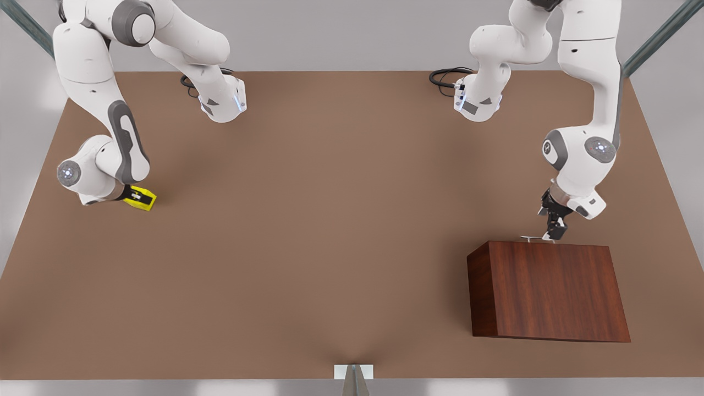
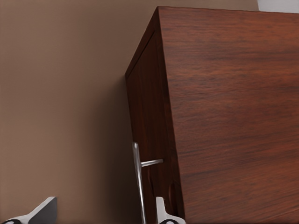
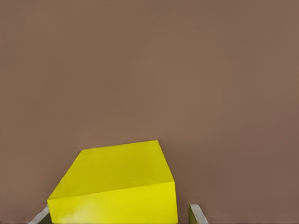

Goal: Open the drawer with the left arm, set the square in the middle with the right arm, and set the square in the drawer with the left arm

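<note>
Broad matte brown tabletop [image 1: 341, 231], bare across the middle. On the front view's right, toward the near edge, the dark reddish-brown wood-grain cabinet [image 1: 550, 291], the drawer [image 2: 148, 140] flush with its body, not pulled out. Slim silver bar handle [image 1: 532, 238] on the far face, standing off on a short post in the left wrist view [image 2: 137, 179].

Left arm [image 1: 588, 110] reaching down from the far right corner, left gripper [image 1: 553, 231] right at the handle, fingers [image 2: 161, 212] spread to either side of the bar, one close beside it and the drawer front, the other [image 2: 42, 210] well apart over bare table. Not clamped. Nothing between gripper and handle.

Right arm [image 1: 99, 110] folded low on the front view's left, right gripper [image 1: 137, 197] raised above the table. Fingers [image 3: 196, 214] straddling the square [image 1: 141, 198], one on each side; whether pressing it or merely flanking it, hard to tell. Small bright yellow cube, seen large in the right wrist view [image 3: 117, 186], far from the cabinet, open brown surface all around.

Black cables [image 1: 448, 77] coiled by the arm bases at the far edge.
</note>
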`<state>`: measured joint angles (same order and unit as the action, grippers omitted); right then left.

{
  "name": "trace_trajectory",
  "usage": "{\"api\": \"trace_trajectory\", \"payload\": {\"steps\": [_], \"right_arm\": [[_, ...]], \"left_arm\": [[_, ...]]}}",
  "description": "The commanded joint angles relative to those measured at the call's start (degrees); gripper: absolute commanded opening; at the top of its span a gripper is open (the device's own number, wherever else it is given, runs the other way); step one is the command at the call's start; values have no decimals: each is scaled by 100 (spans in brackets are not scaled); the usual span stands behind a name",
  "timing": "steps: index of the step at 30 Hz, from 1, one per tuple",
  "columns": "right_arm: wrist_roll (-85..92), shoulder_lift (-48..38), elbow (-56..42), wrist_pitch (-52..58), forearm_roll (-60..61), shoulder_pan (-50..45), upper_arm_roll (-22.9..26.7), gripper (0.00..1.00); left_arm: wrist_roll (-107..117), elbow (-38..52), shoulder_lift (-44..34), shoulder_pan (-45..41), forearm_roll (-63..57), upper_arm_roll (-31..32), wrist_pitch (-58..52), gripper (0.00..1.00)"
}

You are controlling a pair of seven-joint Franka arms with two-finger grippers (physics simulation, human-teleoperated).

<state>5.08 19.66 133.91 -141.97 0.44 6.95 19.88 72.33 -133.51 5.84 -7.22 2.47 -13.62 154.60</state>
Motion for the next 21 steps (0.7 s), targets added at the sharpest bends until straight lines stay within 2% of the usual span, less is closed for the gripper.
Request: {"api": "trace_trajectory", "payload": {"steps": [1, 4, 8, 17, 20, 21], "right_arm": [[2, -6, 4, -6, 0, 0, -1, 93], [2, 55, -5, -120, 0, 0, -1, 87], [134, 82, -14, -129, 0, 0, -1, 72], [107, -137, -49, -77, 0, -79, -80, 68], [-1008, -542, -75, 178, 9, -97, -923, 70], [-1676, -595, -76, 178, 18, -106, -1363, 70]], "left_arm": [[0, 0, 13, 2, 69, -1, 0, 100], [0, 0, 119, 2, 87, -1, 70, 100], [0, 9, 224, 2, 87, -1, 141, 100], [26, -123, 216, 2, 166, -1, -35, 100], [18, -219, 84, 2, 228, -1, -132, 100], [26, -255, 57, 2, 228, -1, -132, 100]]}}
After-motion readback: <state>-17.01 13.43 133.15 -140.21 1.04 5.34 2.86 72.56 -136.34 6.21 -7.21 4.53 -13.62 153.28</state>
